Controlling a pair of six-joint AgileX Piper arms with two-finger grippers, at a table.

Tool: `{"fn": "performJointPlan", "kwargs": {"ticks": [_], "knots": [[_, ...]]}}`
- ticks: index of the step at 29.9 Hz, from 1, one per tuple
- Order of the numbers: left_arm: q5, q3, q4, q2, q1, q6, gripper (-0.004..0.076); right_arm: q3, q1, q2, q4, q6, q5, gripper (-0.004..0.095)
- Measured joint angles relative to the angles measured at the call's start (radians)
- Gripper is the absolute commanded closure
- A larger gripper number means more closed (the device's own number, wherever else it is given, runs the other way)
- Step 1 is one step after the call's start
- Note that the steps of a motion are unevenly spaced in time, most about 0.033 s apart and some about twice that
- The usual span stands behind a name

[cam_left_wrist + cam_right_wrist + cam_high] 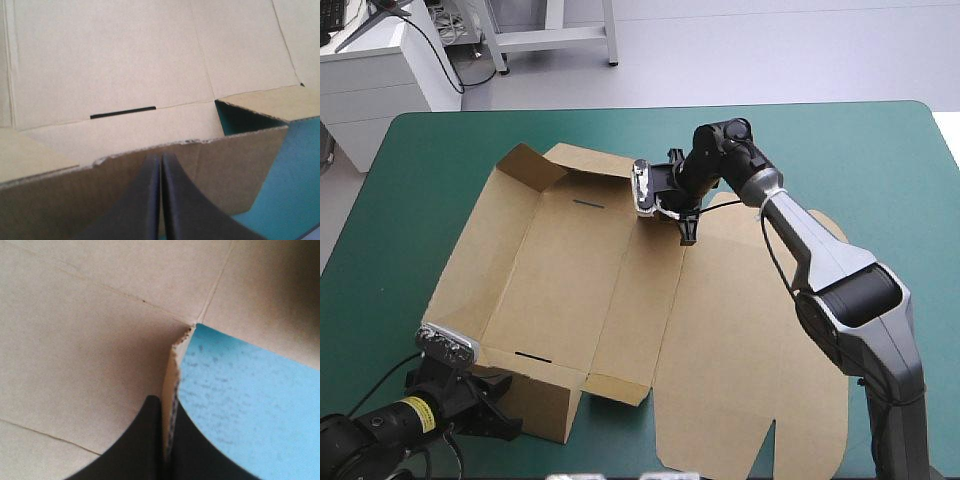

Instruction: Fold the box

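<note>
Across the teal-green table cover (pixel 880 160) lies a big brown cardboard box sheet (pixel 570 290). It is mostly flat, with short walls standing up at its far and near ends. The right arm reaches over the flat part and bends down, and the right gripper (pixel 167 405) pinches a raised flap edge. The left gripper (pixel 160 165) sits low just outside the near wall, its fingers pressed together.

The brown box (pixel 570 290) covers the middle and near side of the table (pixel 860 150). Its raised wall (pixel 535 400) by the near left corner, pinched by the left gripper (pixel 506 418), and the upturned flaps (pixel 535 165) toward the far edge block low passes. The right gripper (pixel 687 228) pinches the board's far side, and the right arm (pixel 840 280) crosses above the box's right part. Bare teal-green cover (pixel 440 170) lies open along the far edge, in the far right corner and along the left edge.
</note>
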Motion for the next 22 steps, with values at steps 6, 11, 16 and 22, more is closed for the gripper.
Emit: {"fn": "performJointPlan", "kwargs": {"ticks": [6,11,16,22], "knots": [[-0.011,0.000,-0.002,0.000,0.000,0.000,0.0732,0.000,0.027,0.016,0.045,-0.153,0.005,0.0927],[-0.015,-0.028,-0.006,0.000,0.000,0.008,0.0732,0.000,0.033,0.019,0.070,-0.222,0.005,0.0927],[-0.017,-0.064,-0.006,0.000,0.000,0.008,0.0732,-0.002,0.033,0.047,0.075,-0.230,-0.015,0.0917],[-0.018,-0.072,-0.006,0.000,0.000,0.008,0.0732,-0.002,0.033,0.084,0.106,-0.207,-0.045,0.0628]]}}
